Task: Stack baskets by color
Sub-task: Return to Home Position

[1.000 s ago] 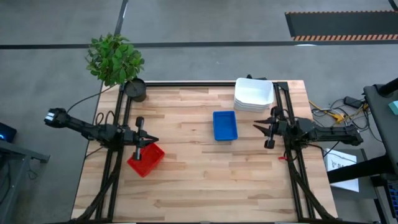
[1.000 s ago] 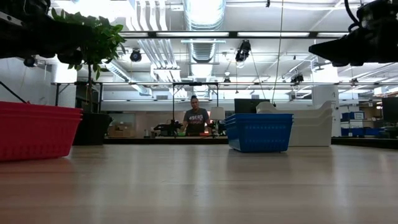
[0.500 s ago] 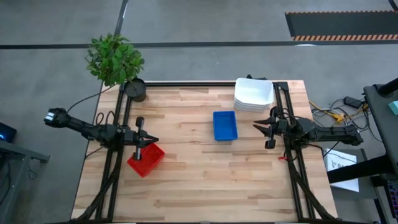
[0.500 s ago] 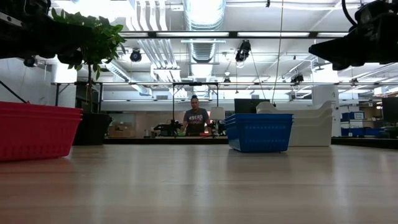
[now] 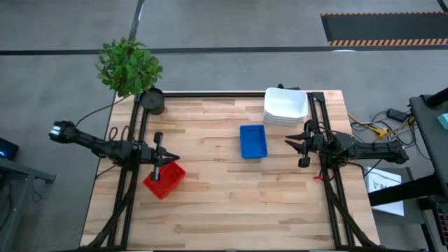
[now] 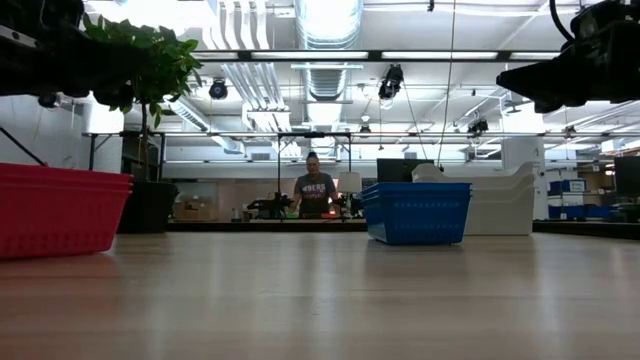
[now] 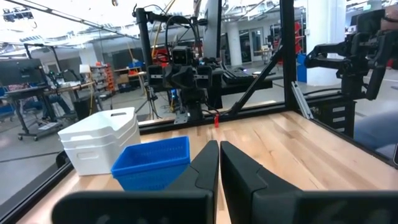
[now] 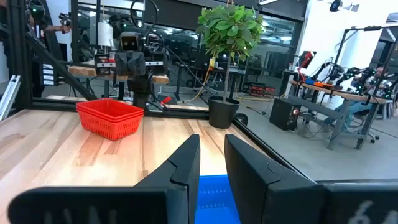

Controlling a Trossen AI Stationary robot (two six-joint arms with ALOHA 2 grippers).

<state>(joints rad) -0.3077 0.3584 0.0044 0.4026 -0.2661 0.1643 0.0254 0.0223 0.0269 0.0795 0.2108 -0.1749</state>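
Treat sorting as done: one red stack [image 5: 168, 183] lies under the left gripper [image 7: 219, 144], one blue stack [image 5: 253, 141] mid-table, and one white stack [image 5: 285, 105] in the right-side corner. Left gripper: fingers together, empty. Right gripper [image 8: 211, 138], at the right edge: narrow gap, empty. Only homing is left.

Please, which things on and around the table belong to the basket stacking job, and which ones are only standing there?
Belong to the job:
red basket stack
blue basket stack
white basket stack

Only standing there:
potted plant, at a corner of the table
person, in the room behind the table
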